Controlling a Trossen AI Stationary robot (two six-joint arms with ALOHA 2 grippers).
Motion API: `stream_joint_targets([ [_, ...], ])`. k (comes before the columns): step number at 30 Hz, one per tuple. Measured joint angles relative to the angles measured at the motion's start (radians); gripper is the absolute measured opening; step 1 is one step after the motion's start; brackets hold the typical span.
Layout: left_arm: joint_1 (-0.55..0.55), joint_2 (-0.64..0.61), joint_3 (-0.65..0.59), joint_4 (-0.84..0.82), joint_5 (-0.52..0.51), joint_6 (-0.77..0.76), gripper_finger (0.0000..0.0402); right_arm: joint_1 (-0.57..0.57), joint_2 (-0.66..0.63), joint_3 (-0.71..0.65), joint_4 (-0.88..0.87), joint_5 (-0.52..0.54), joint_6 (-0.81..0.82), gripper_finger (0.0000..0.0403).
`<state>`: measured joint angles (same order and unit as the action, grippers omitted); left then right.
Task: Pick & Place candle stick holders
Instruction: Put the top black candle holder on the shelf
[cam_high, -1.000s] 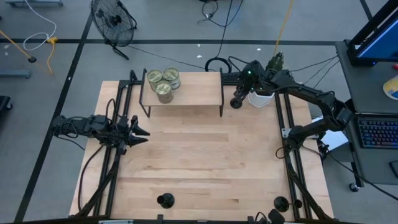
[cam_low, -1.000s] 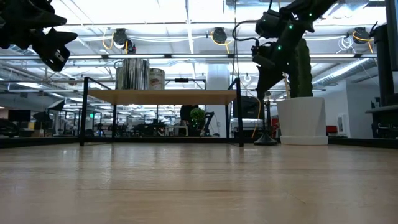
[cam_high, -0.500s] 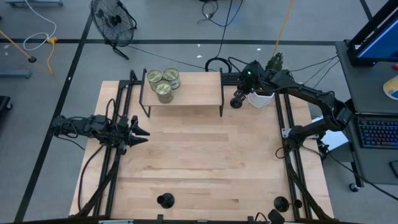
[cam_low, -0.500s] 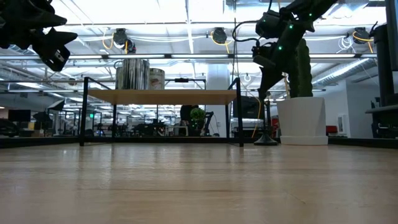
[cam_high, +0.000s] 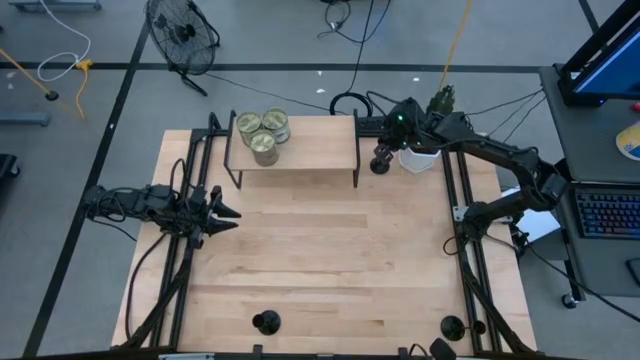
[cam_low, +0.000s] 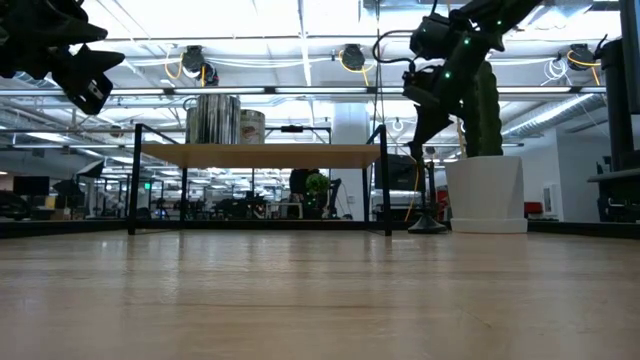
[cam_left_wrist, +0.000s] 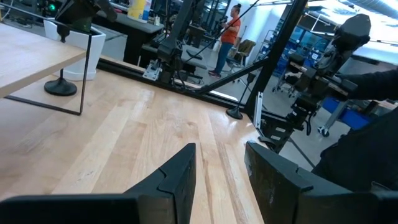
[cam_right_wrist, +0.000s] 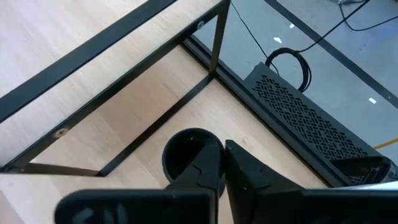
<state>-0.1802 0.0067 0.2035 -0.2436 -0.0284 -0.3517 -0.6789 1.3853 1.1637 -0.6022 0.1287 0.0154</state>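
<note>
Candlestick (cam_high: 379, 166) beside the white pot (cam_high: 418, 159) is looking rigid, light and top-heavy; right tool (cam_high: 381, 160) is closing fully on its thin stem.

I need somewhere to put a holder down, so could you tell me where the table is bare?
The wide middle of the table is bare, between the shelf and two candlesticks at the near edge. The far right corner is crowded: right gripper, third candlestick, white pot.

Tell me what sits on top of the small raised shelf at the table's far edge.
Three tin cans stand clustered at the left end of the shelf; the rest of its top is bare wood. In the low view they overlap, but all three can be told apart.
</note>
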Motion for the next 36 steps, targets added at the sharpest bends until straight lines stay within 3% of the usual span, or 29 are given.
stream_joint_targets([
  [22, 0.0, 0.0, 0.0, 0.0, 0.005, -0.002, 0.0143, 0.039, -0.042, -0.002, 0.013, 0.026, 0.027, 0.0002],
  [36, 0.0, 0.0, 0.0, 0.0, 0.004, -0.001, 0.0143, 0.039, -0.058, 0.0, -0.022, -0.133, 0.196, 0.0001],
])
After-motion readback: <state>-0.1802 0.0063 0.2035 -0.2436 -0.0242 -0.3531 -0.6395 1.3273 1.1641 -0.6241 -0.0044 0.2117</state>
